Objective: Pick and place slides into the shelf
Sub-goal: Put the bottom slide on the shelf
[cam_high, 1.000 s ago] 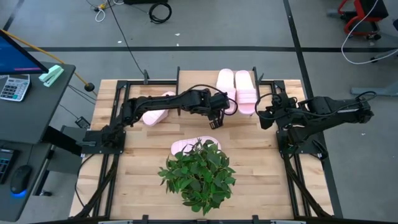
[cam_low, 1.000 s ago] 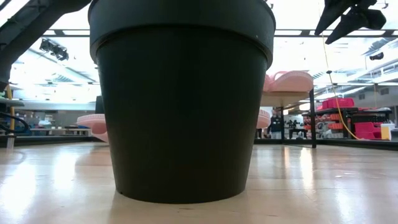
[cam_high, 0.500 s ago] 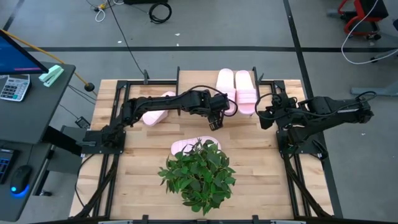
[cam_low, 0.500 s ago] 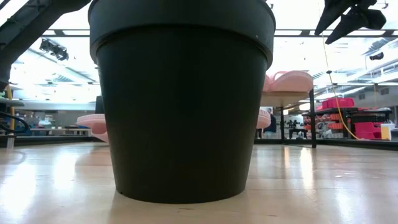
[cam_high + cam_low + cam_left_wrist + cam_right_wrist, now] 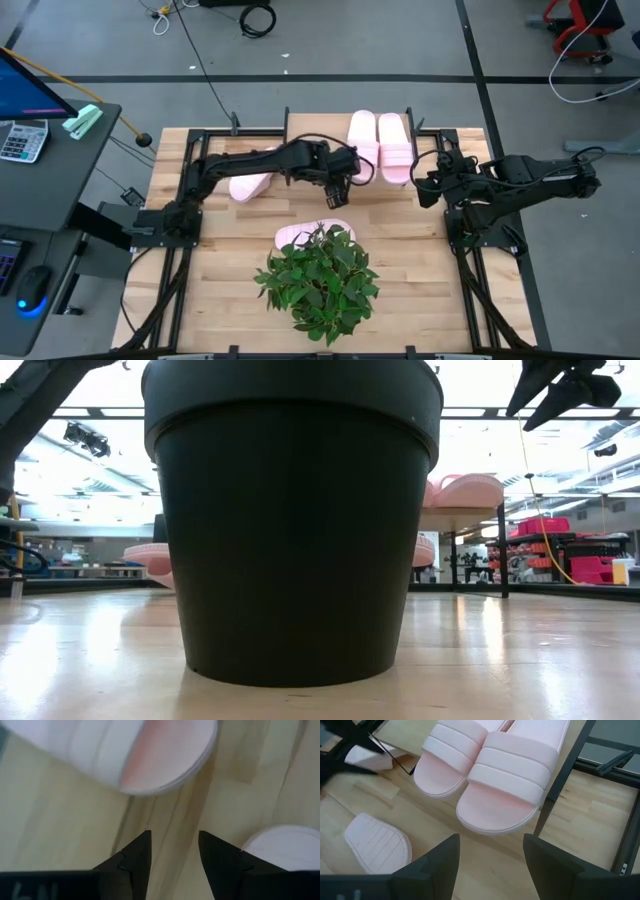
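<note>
Two pale pink slides (image 5: 363, 143) (image 5: 395, 148) lie side by side on the shelf (image 5: 462, 518) at the table's far side; their toes overhang its front edge (image 5: 492, 815). A third slide (image 5: 250, 181) lies on the table to the left, partly under the left arm. A fourth slide (image 5: 298, 236) lies sole up (image 5: 377, 842) on the table, half under the plant's leaves. My left gripper (image 5: 335, 197) (image 5: 174, 855) hangs open over bare table between the shelf and the fourth slide (image 5: 285, 845). My right gripper (image 5: 424, 186) (image 5: 490, 865) waits open to the right of the shelf.
A leafy plant (image 5: 320, 280) in a black pot (image 5: 290, 520) stands at the table's near middle and blocks most of the low view. Black frame bars (image 5: 560, 780) run beside the shelf. Bare wood shows on the table's left and right near sides.
My left gripper has shifted a little toward the table's left, staying open over the table in front of the shelf. The slides have not moved.
</note>
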Tool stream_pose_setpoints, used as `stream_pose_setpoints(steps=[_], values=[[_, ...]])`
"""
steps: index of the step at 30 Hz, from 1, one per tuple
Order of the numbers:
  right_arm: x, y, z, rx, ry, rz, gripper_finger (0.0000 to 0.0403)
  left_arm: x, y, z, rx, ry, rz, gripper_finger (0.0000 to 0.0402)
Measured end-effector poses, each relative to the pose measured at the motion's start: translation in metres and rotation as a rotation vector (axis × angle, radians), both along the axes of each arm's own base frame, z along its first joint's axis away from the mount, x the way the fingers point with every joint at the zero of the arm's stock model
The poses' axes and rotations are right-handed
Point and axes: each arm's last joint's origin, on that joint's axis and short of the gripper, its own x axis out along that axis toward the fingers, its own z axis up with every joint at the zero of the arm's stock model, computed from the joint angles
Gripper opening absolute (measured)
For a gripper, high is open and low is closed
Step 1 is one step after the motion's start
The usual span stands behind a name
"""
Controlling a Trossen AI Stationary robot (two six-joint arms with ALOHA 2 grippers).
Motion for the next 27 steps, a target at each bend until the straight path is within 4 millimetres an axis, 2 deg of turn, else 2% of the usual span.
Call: stream_pose_setpoints(steps=[6, 14, 21, 27], values=[[0.0, 0.0, 0.0, 0.012, 0.004, 0.01, 0.0224, -0.034, 0.007, 0.032, 0.037, 0.037, 0.047, 0.0166], [0.0, 0.003, -0.001, 0.049, 0.047, 0.102, 0.0224, -0.091, 0.019, 0.079, 0.1, 0.037, 0.204, 0.0168], [-0.001, 0.014, -0.002, 0.096, 0.068, 0.229, 0.0224, -0.143, 0.014, 0.117, 0.152, -0.04, 0.361, 0.0163], [0.0, 0.032, -0.01, 0.117, 0.049, 0.335, 0.0224, -0.166, 0.005, 0.133, 0.145, -0.116, 0.427, 0.0162]])
